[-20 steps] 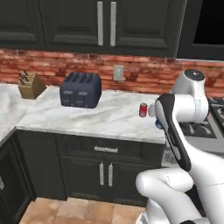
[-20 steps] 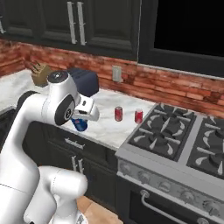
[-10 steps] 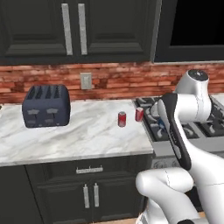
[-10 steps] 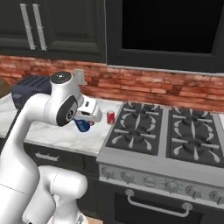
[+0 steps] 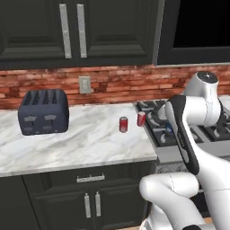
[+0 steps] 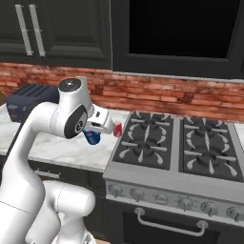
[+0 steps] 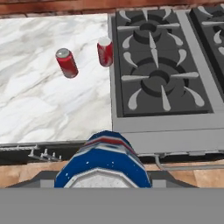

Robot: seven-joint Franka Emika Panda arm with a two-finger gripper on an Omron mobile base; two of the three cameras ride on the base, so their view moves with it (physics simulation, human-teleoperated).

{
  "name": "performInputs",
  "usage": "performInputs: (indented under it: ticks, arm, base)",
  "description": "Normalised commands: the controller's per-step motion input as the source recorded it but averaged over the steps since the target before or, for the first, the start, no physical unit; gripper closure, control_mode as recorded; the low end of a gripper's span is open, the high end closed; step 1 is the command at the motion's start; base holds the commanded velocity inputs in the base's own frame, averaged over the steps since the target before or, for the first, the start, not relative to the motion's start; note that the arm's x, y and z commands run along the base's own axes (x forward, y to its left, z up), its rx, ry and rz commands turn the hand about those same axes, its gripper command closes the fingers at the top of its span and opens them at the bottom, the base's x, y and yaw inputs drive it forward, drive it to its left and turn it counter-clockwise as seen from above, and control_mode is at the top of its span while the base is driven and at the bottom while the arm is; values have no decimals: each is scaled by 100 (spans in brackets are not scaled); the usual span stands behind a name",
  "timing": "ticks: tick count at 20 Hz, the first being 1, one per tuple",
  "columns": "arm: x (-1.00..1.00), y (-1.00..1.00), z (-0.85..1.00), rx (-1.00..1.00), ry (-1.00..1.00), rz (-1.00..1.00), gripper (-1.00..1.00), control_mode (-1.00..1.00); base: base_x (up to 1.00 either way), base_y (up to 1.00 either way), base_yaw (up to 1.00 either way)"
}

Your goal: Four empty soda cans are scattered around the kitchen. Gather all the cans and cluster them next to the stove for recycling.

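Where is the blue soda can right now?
The blue soda can sits in the gripper, above the counter edge beside the stove.

base views flank the arm, sharing the stove (image 5: 155,120); hand view looks down.

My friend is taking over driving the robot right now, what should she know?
Gripper: shut on a blue soda can, carried in the air near the front edge of the counter.
Two red soda cans stand upright on the counter beside the stove, one right at its edge.
Done: two red cans are by the stove.
Left: set the blue can down with them, then fetch the fourth.
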Motion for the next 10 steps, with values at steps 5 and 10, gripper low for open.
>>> performInputs:
  ticks: [5,10]
  arm:
    - [0,0,0,0,0,0,100,100]
    - [0,0,0,0,0,0,100,100]
  base:
    - [24,47,0]
    - [32,31,-12]
